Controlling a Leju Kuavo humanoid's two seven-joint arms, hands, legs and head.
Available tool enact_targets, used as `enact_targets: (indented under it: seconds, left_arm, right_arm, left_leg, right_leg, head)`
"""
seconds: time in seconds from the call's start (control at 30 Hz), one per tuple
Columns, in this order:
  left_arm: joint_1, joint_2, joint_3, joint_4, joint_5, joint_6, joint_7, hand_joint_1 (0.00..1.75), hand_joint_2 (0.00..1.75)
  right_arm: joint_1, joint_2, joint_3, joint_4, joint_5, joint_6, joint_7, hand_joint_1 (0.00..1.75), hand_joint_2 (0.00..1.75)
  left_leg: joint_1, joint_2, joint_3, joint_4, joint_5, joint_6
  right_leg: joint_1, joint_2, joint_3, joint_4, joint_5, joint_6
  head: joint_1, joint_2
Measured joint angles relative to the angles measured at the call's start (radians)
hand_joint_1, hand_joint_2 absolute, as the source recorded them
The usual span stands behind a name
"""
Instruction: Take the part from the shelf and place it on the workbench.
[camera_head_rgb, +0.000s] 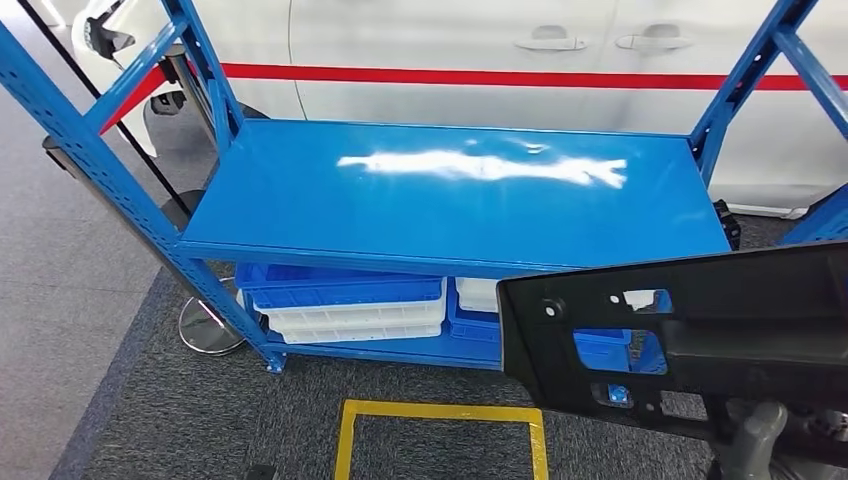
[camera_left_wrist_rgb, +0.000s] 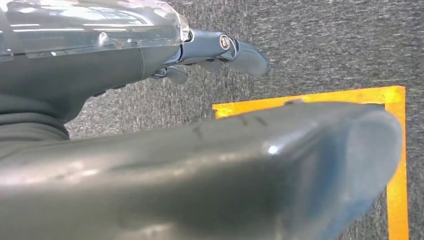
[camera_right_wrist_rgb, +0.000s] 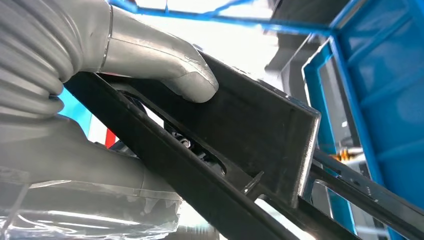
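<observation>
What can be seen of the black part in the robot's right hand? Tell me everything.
The black part is a long, flat panel that looks like moulded plastic, with a matt finish. It has several cut-out windows and small round holes near its left end. It is held up in the air, slightly tilted, in front of the blue shelf and apart from it. The right hand grips it, thumb pressed on one face.

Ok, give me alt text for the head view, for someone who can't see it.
A long black part with cut-out holes is held low on the right by the robot's right hand, in front of a blue shelf whose top level is bare. White and blue bins sit underneath, and a yellow square marks the grey carpet.
</observation>
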Motion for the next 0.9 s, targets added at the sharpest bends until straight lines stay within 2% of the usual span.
enact_targets:
  seconds: [0.03, 0.07, 0.1, 0.13, 0.17, 0.2, 0.23, 0.27, 0.3, 0.33, 0.37, 0.4, 0.43, 0.47, 0.5, 0.53, 0.57, 0.6, 0.67, 0.7, 0.77, 0.8, 0.83, 0.87, 0.9]
  left_arm:
    - [0.0, 0.001, 0.002, 0.0, 0.003, 0.001, 0.001, 0.0, 0.0]
    - [0.001, 0.002, 0.004, 0.0, 0.005, 0.001, 0.002, 0.0, 0.0]
    - [0.001, 0.003, 0.006, -0.001, 0.007, 0.002, 0.002, 0.0, 0.0]
    - [0.0, 0.003, 0.007, -0.001, 0.008, 0.002, 0.003, 0.0, 0.0]
    - [0.0, 0.002, 0.008, -0.001, 0.008, 0.002, 0.003, 0.0, 0.0]
    - [-0.001, 0.001, 0.008, -0.001, 0.009, 0.001, 0.003, 0.0, 0.0]
    - [-0.001, 0.0, 0.009, -0.001, 0.009, 0.001, 0.002, 0.0, 0.0]
    - [-0.001, -0.001, 0.011, -0.001, 0.01, 0.001, 0.002, 0.0, 0.0]
    - [0.0, -0.001, 0.013, -0.001, 0.01, 0.001, 0.001, 0.0, 0.0]
    - [0.002, -0.002, 0.016, -0.001, 0.01, 0.001, 0.001, 0.0, 0.0]
    - [0.003, -0.002, 0.02, -0.001, 0.01, 0.001, 0.002, 0.0, 0.0]
    - [0.003, -0.002, 0.023, -0.001, 0.01, 0.001, 0.002, 0.0, 0.0]
    - [0.003, -0.003, 0.025, -0.001, 0.01, 0.001, 0.003, 0.0, 0.0]
    - [0.002, -0.004, 0.027, -0.001, 0.01, 0.001, 0.004, 0.0, 0.0]
    - [0.002, -0.004, 0.027, -0.001, 0.01, 0.001, 0.004, 0.0, 0.0]
    - [0.001, -0.005, 0.028, -0.001, 0.01, 0.001, 0.005, 0.0, 0.0]
    - [0.001, -0.005, 0.029, -0.001, 0.01, 0.001, 0.005, 0.0, 0.0]
    - [0.0, -0.005, 0.03, -0.001, 0.01, 0.001, 0.006, 0.0, 0.0]
    - [-0.002, -0.005, 0.031, -0.001, 0.009, 0.001, 0.006, 0.0, 0.0]
    - [-0.004, -0.004, 0.031, -0.001, 0.008, -0.001, 0.005, 0.0, 0.0]
    - [-0.003, -0.004, 0.031, -0.001, 0.007, -0.006, 0.003, 0.0, 0.0]
    - [-0.002, -0.003, 0.031, -0.001, 0.006, -0.009, 0.001, 0.0, 0.0]
    - [0.0, -0.002, 0.031, -0.001, 0.004, -0.012, -0.001, 0.0, 0.0]
    - [0.001, -0.002, 0.031, -0.001, 0.002, -0.015, -0.003, 0.0, 0.0]
    - [0.003, -0.001, 0.031, -0.001, -0.001, -0.017, -0.003, 0.0, 0.0]
  right_arm:
    - [-0.001, 0.0, -0.016, 0.0, 0.0, 0.0, 0.0, 1.75, 1.75]
    - [-0.002, 0.0, -0.032, 0.0, 0.001, 0.0, 0.0, 1.75, 1.75]
    - [-0.002, 0.0, -0.049, 0.0, 0.002, -0.001, 0.0, 1.75, 1.75]
    - [-0.002, 0.0, -0.067, -0.001, 0.003, -0.001, 0.0, 1.75, 1.75]
    - [-0.002, -0.001, -0.087, -0.001, 0.003, -0.001, 0.0, 1.75, 1.75]
    - [-0.001, -0.002, -0.108, -0.002, 0.002, -0.001, -0.001, 1.75, 1.75]
    - [0.0, -0.005, -0.13, -0.004, 0.001, 0.0, -0.001, 1.75, 1.75]
    - [0.0, -0.008, -0.15, -0.005, 0.001, 0.001, -0.001, 1.75, 1.75]
    - [0.001, -0.011, -0.168, -0.005, 0.001, 0.002, -0.001, 1.75, 1.75]
    - [0.003, -0.012, -0.184, -0.005, 0.001, 0.002, -0.001, 1.75, 1.75]
    - [0.006, -0.013, -0.198, -0.005, 0.001, 0.002, -0.001, 1.75, 1.75]
    - [0.009, -0.014, -0.213, -0.005, 0.0, 0.002, -0.001, 1.75, 1.75]
    - [0.011, -0.016, -0.228, -0.005, -0.002, 0.001, -0.001, 1.75, 1.75]
    - [0.012, -0.018, -0.243, -0.005, -0.004, 0.0, -0.001, 1.75, 1.75]
    - [0.012, -0.019, -0.257, -0.005, -0.006, -0.002, 0.0, 1.75, 1.75]
    - [0.013, -0.021, -0.272, -0.005, -0.007, -0.004, 0.0, 1.75, 1.75]
    - [0.014, -0.023, -0.286, -0.006, -0.009, -0.006, 0.001, 1.75, 1.75]
    - [0.016, -0.024, -0.3, -0.006, -0.01, -0.01, 0.003, 1.75, 1.75]
    - [0.022, -0.026, -0.329, -0.007, -0.011, -0.018, 0.015, 1.75, 1.75]
    - [0.025, -0.028, -0.345, -0.007, -0.011, -0.024, 0.022, 1.75, 1.75]
    - [0.027, -0.035, -0.379, -0.008, -0.018, -0.031, 0.041, 1.75, 1.75]
    - [0.027, -0.04, -0.397, -0.008, -0.028, -0.034, 0.052, 1.75, 1.75]
    - [0.027, -0.046, -0.417, -0.008, -0.041, -0.036, 0.064, 1.75, 1.75]
    - [0.028, -0.052, -0.439, -0.008, -0.057, -0.037, 0.074, 1.75, 1.75]
    - [0.028, -0.058, -0.464, -0.008, -0.073, -0.037, 0.083, 1.75, 1.75]
  left_leg:
    - [-0.001, -0.021, 0.042, -0.067, 0.016, 0.007]
    - [-0.003, -0.038, 0.069, -0.112, 0.023, 0.012]
    - [-0.005, -0.048, 0.081, -0.135, 0.023, 0.014]
    - [-0.008, -0.042, 0.081, -0.14, 0.027, 0.013]
    - [-0.005, -0.031, 0.082, -0.148, 0.031, 0.016]
    - [-0.003, -0.019, 0.084, -0.156, 0.037, 0.021]
    - [0.0, -0.005, 0.084, -0.163, 0.044, 0.027]
    - [0.003, 0.009, 0.084, -0.169, 0.05, 0.032]
    - [0.001, 0.023, 0.082, -0.17, 0.052, 0.035]
    - [0.0, 0.037, 0.078, -0.17, 0.053, 0.036]
    - [0.0, 0.052, 0.076, -0.169, 0.054, 0.036]
    - [0.0, 0.066, 0.074, -0.167, 0.053, 0.035]
    - [0.001, 0.08, 0.073, -0.165, 0.052, 0.033]
    - [0.001, 0.093, 0.073, -0.161, 0.05, 0.029]
    - [0.002, 0.104, 0.073, -0.156, 0.046, 0.024]
    - [0.0, 0.113, 0.073, -0.15, 0.041, 0.017]
    - [-0.003, 0.122, 0.073, -0.146, 0.036, 0.01]
    - [-0.005, 0.13, 0.074, -0.142, 0.033, 0.003]
    - [-0.007, 0.145, 0.077, -0.141, 0.028, -0.007]
    - [-0.005, 0.138, 0.077, -0.136, 0.02, -0.012]
    - [0.0, 0.093, 0.053, -0.075, -0.025, -0.02]
    - [0.002, 0.064, 0.026, -0.013, -0.059, -0.022]
    - [0.002, 0.047, -0.007, 0.06, -0.093, -0.021]
    - [0.002, 0.039, -0.038, 0.124, -0.114, -0.021]
    - [0.002, 0.035, -0.056, 0.159, -0.116, -0.019]
  right_leg:
    - [0.0, 0.009, -0.005, 0.0, 0.006, 0.004]
    - [-0.001, 0.018, -0.008, 0.001, 0.011, 0.008]
    - [-0.003, 0.026, -0.012, 0.001, 0.016, 0.014]
    - [-0.005, 0.035, -0.014, -0.001, 0.021, 0.022]
    - [-0.006, 0.043, -0.016, 0.0, 0.025, 0.028]
    - [-0.005, 0.037, -0.021, 0.007, 0.021, 0.033]
    - [-0.004, 0.021, -0.033, 0.029, 0.004, 0.038]
    - [-0.003, -0.001, -0.054, 0.073, -0.025, 0.042]
    - [-0.004, -0.025, -0.081, 0.131, -0.061, 0.047]
    - [-0.007, -0.038, -0.11, 0.197, -0.096, 0.052]
    - [-0.011, -0.046, -0.13, 0.248, -0.116, 0.057]
    - [-0.015, -0.051, -0.134, 0.268, -0.118, 0.062]
    - [-0.02, -0.057, -0.118, 0.251, -0.103, 0.067]
    - [-0.023, -0.068, -0.083, 0.196, -0.075, 0.07]
    - [-0.024, -0.09, -0.04, 0.124, -0.05, 0.07]
    - [-0.023, -0.11, -0.006, 0.062, -0.031, 0.066]
    - [-0.02, -0.123, 0.016, 0.022, -0.022, 0.06]
    - [-0.017, -0.128, 0.022, 0.006, -0.022, 0.052]
    - [-0.014, -0.105, 0.017, 0.009, -0.021, 0.037]
    - [-0.016, -0.095, 0.016, 0.008, -0.019, 0.032]
    - [-0.02, -0.075, 0.015, 0.005, -0.016, 0.019]
    - [-0.02, -0.065, 0.013, 0.005, -0.015, 0.015]
    - [-0.019, -0.054, 0.012, 0.005, -0.014, 0.013]
    - [-0.018, -0.041, 0.011, 0.006, -0.014, 0.012]
    - [-0.017, -0.027, 0.011, 0.007, -0.013, 0.011]
  head:
    - [0.0, 0.0]
    - [0.0, 0.0]
    - [0.0, 0.0]
    - [0.0, 0.0]
    - [0.0, 0.0]
    - [0.0, 0.0]
    - [0.0, 0.0]
    - [0.001, 0.0]
    - [0.001, 0.0]
    - [0.001, 0.0]
    - [0.001, 0.0]
    - [0.001, 0.0]
    - [0.001, 0.0]
    - [0.001, 0.0]
    - [0.001, 0.0]
    - [0.001, 0.0]
    - [0.001, 0.0]
    - [0.001, 0.0]
    - [0.001, 0.0]
    - [0.001, 0.0]
    - [0.001, 0.0]
    - [0.001, 0.0]
    - [0.001, 0.0]
    - [0.001, 0.0]
    - [0.001, 0.0]
